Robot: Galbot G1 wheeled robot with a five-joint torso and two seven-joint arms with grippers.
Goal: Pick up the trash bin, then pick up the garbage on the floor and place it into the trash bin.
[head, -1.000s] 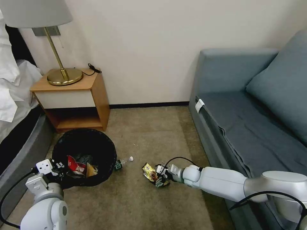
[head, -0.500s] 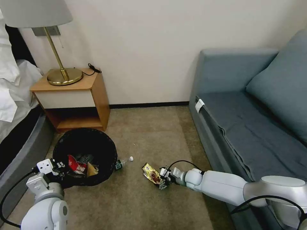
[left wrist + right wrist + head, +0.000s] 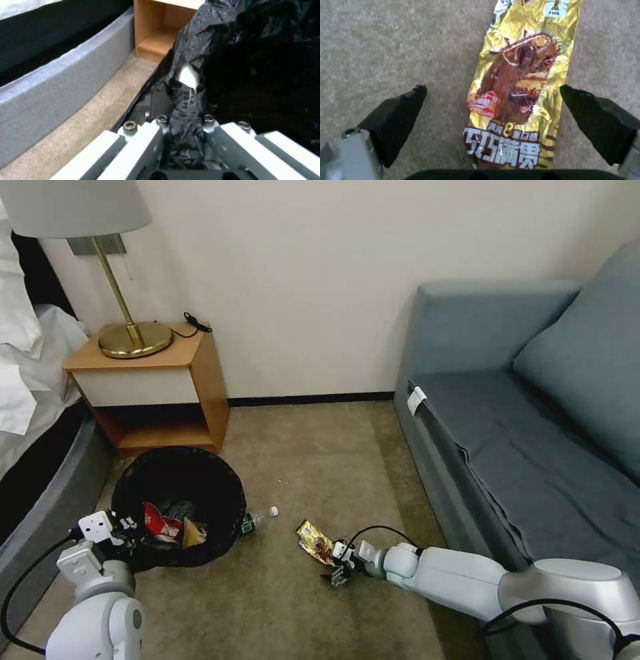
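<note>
The right gripper (image 3: pixel 493 100) is down low by the carpet (image 3: pixel 300 460), with its two black fingers (image 3: pixel 396 117) spread wide. The gold wrapper (image 3: pixel 520 95) lies flat on the carpet right between them, one finger on each side, and neither finger touches it. It looks lined up this way so the fingers can close in from both sides and pinch the wrapper. From the head view, the right gripper (image 3: pixel 339 569) sits at the near end of the wrapper (image 3: pixel 315 541), beside the blue sofa (image 3: pixel 533 433). The left gripper (image 3: pixel 183 140) holds the bin (image 3: pixel 179 500) by its rim. Its fingers are shut tight on the rim, with the crinkly black bag (image 3: pixel 253 62) squeezed between them, and a bit of white bin wall peeks out just past the fingertips. The bin is held near the trash, so the wrapper has only a short way to go. Inside the bin there is already a red-and-white wrapper (image 3: pixel 159 521) and a brown paper bag (image 3: pixel 192 535). A small bottle (image 3: pixel 257 517) lies on the carpet touching the bin's side, between the bin and the gold wrapper. So I think the job is partly done: the gold wrapper and the bottle are not in the bin yet. The wrapper is thin and flat, so it may be hard to pinch off the carpet.
</note>
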